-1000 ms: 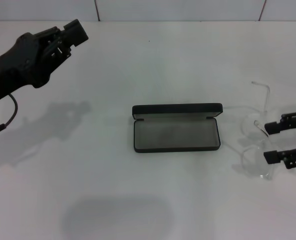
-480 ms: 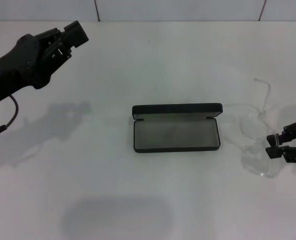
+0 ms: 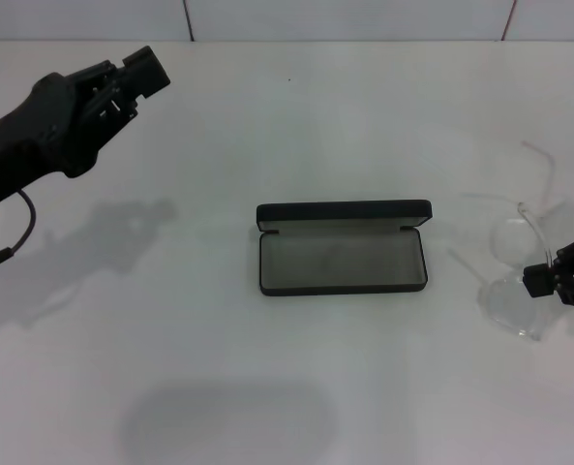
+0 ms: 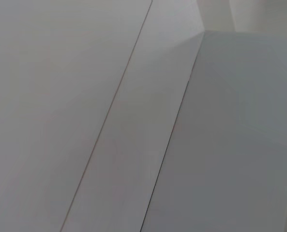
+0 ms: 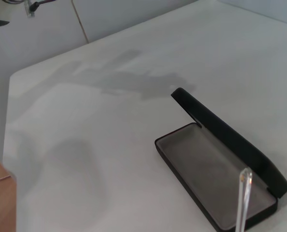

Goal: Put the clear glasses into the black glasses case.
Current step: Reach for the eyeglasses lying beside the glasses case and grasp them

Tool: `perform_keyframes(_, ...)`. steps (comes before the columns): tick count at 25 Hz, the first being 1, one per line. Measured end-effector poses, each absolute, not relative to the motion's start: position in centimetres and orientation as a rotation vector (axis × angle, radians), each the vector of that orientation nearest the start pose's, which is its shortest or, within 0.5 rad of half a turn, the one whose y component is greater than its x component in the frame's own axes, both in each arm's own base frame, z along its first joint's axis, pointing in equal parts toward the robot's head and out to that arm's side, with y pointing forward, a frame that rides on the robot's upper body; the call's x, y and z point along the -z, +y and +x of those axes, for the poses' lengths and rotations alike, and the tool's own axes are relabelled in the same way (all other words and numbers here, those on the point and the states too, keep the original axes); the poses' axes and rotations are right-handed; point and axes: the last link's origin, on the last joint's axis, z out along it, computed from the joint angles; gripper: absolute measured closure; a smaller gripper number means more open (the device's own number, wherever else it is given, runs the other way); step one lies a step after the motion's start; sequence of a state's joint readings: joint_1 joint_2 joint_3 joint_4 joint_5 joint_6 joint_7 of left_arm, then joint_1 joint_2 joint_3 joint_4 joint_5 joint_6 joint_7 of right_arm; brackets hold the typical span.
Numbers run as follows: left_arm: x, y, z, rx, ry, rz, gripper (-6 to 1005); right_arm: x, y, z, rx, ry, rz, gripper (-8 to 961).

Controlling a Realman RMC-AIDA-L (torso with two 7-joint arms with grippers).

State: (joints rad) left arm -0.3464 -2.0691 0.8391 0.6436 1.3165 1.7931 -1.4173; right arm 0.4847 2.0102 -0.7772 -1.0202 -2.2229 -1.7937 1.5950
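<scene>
At right edge of white worktop (image 3: 287, 387): right gripper (image 3: 558, 279) closing on transparent plastic clear glasses (image 3: 515, 262), well apart from open black glasses case (image 3: 343, 249) lying leftward, long axis crosswise. Left gripper (image 3: 136, 73) parked far-left, state unclear.

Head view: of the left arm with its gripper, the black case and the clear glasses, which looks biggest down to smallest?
1. Left gripper with its arm, though it hangs nearer the camera, which inflates it.
2. Black glasses case, open on the table.
3. Clear glasses, at the right gripper.
</scene>
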Motion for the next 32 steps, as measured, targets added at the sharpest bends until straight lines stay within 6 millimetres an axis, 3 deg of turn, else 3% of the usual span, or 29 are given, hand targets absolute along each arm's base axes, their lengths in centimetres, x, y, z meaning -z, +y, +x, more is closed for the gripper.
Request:
perform_keyframes(1,-5.1,29.1,-24.2,1.502,-0.590,-2.371,902,-6.0,31.5,26.5,-0.229,0.559,-2.938,931)
perform_keyframes(9,-5.0,29.0,-24.2,1.506,-0.595,-2.368,901,-7.7,31.3,25.8,-0.215,0.517,-2.898,928)
perform_keyframes(14,-5.1,29.1,-23.9,1.520,-0.582,-2.367,901,-12.0,30.6,22.4,-0.267,0.374,-2.804,926)
perform_keyframes(18,-5.1,29.3,-23.7,1.522,-0.570,-2.372,901,-16.2,29.3,19.2,-0.510,0.191,-2.696,924)
perform_keyframes(21,-5.2,29.5,-23.5,1.524,-0.559,-2.378,901,-17.1,29.1,18.5,-0.615,0.140,-2.659,923)
perform_keyframes(26,-5.3,29.9,-23.1,1.527,-0.544,-2.387,901,-16.8,29.4,17.6,-0.840,0.036,-2.656,921)
perform_keyframes(32,-5.3,30.5,-22.4,1.550,-0.571,-2.407,901,-13.8,30.7,16.9,-1.013,-0.116,-2.728,918)
